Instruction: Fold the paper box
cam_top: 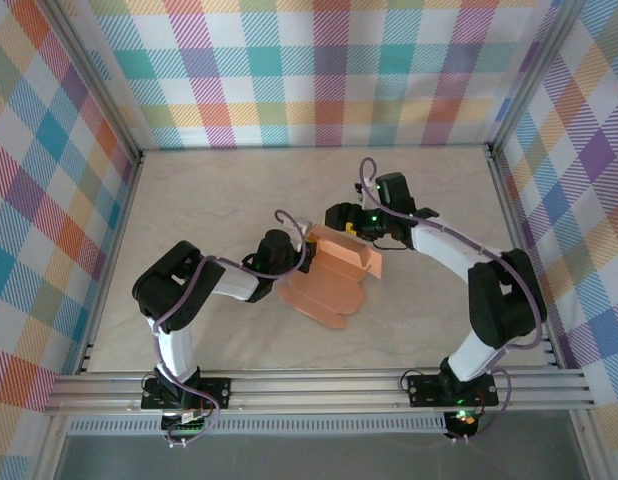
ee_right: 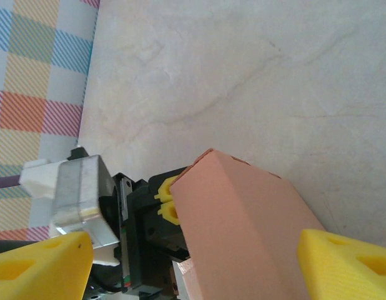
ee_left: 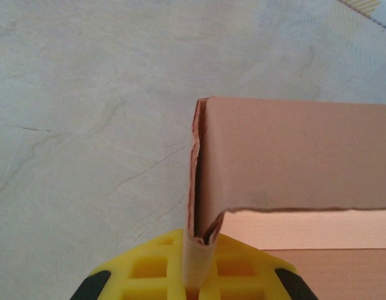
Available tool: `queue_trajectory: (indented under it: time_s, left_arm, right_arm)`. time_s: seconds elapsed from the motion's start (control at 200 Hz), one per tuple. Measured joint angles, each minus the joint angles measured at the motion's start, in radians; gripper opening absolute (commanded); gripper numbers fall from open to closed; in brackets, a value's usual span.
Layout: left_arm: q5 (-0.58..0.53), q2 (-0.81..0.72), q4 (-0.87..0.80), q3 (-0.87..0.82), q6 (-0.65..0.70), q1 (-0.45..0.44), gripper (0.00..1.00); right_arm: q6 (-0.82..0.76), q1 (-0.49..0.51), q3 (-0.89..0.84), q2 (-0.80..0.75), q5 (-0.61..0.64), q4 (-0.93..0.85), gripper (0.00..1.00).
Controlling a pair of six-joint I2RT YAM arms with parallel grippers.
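Top view, left to right. The left arm (cam_top: 189,290) reaches from its base at the near edge toward the table (cam_top: 209,200) centre. The left gripper (cam_top: 292,250) is clamped on the left corner of the paper box (cam_top: 339,268), a salmon-orange card sheet lying mid-table, partly raised, with its rounded flaps spread flat toward the near side. In the left wrist view, the yellow fingers (ee_left: 149,269) pinch a narrow upright strip of card, and a folded panel of the paper box (ee_left: 293,156) stands above the pale tabletop. The right gripper (cam_top: 339,215) sits at the far edge of the box, at the end of the right arm (cam_top: 489,290). In the right wrist view, its yellow fingers (ee_right: 43,265) stand wide apart, the ridge of the box (ee_right: 243,225) lies between them, and the left gripper (ee_right: 165,203) is just beyond the ridge's end. Whether the right fingers touch the card cannot be told.
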Motion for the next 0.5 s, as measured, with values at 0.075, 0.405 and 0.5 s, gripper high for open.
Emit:
queue_trajectory:
  time_s: [0.075,0.405,0.5]
  left_arm:
    - [-0.005,-0.035,-0.125,0.035,0.023,0.001,0.0]
    - [-0.053,-0.137,-0.979,0.47,0.151,0.003,0.0]
    - [-0.074,-0.137,-1.219,0.606,0.196,0.003,0.0]
  right_arm:
    - [0.0,-0.013,-0.022,-0.046,0.027,-0.007,0.86]
    - [-0.023,-0.124,-0.093,-0.176,0.088,-0.033,0.87]
    - [-0.031,-0.151,-0.117,-0.182,0.089,-0.034,0.87]
